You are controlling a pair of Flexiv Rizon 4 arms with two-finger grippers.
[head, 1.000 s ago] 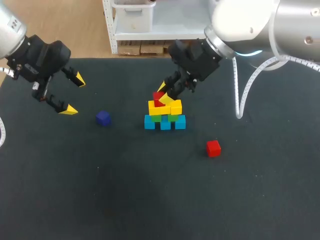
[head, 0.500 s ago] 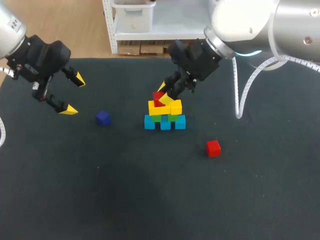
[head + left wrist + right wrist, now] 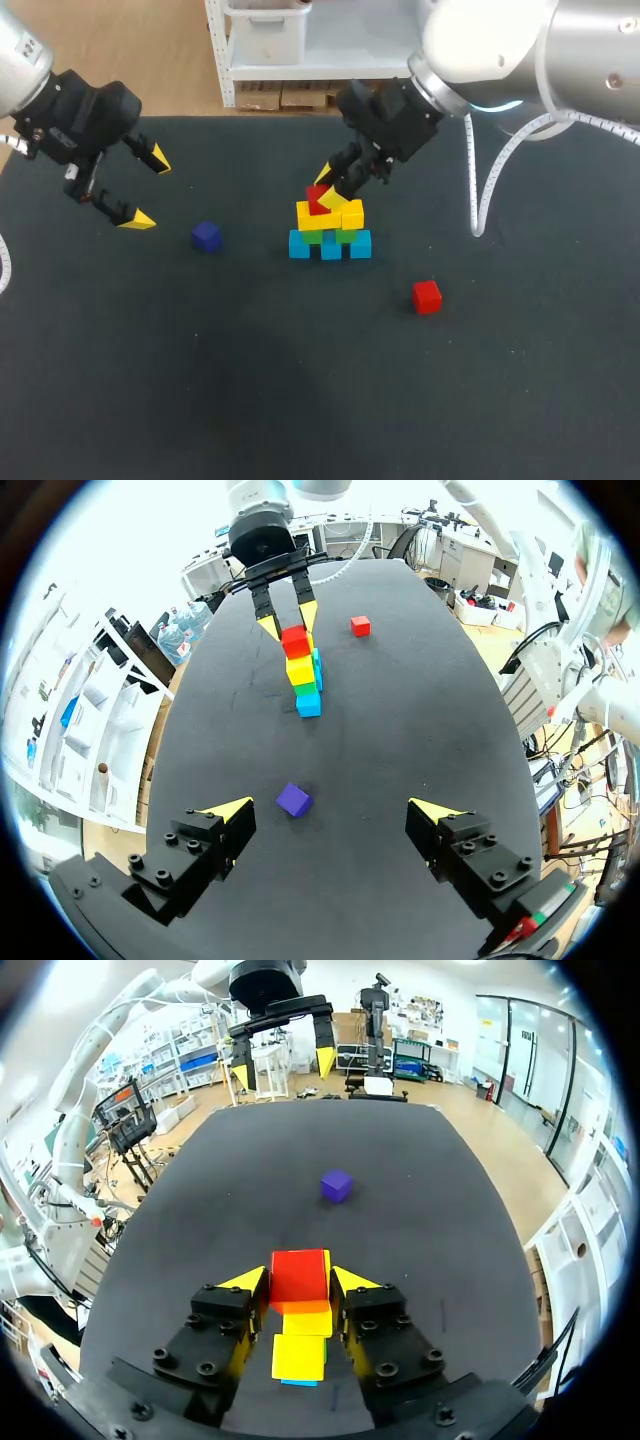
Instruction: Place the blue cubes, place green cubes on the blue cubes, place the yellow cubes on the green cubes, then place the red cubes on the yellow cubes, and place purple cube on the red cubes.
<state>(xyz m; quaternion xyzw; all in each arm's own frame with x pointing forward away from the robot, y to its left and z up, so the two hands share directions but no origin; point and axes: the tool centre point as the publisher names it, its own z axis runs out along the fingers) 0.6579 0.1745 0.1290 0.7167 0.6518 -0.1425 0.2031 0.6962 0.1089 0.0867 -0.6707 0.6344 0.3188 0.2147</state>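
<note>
A stack stands mid-table: blue cubes [image 3: 330, 245] at the bottom, green cubes [image 3: 315, 237] on them, yellow cubes [image 3: 352, 213] above. A red cube [image 3: 315, 193] sits on top of the yellow layer, with my right gripper [image 3: 327, 190] opening around it; the right wrist view shows the red cube [image 3: 298, 1275] between the fingers. A second red cube [image 3: 427, 296] lies loose to the stack's right. The purple cube [image 3: 206, 236] lies to its left. My left gripper [image 3: 147, 189] hangs open and empty at the far left, above and short of the purple cube [image 3: 294, 799].
The black table [image 3: 300, 400] is bare across its whole near half. The stack is the only tall thing between the two arms. The table's far edge runs just behind the right arm's wrist.
</note>
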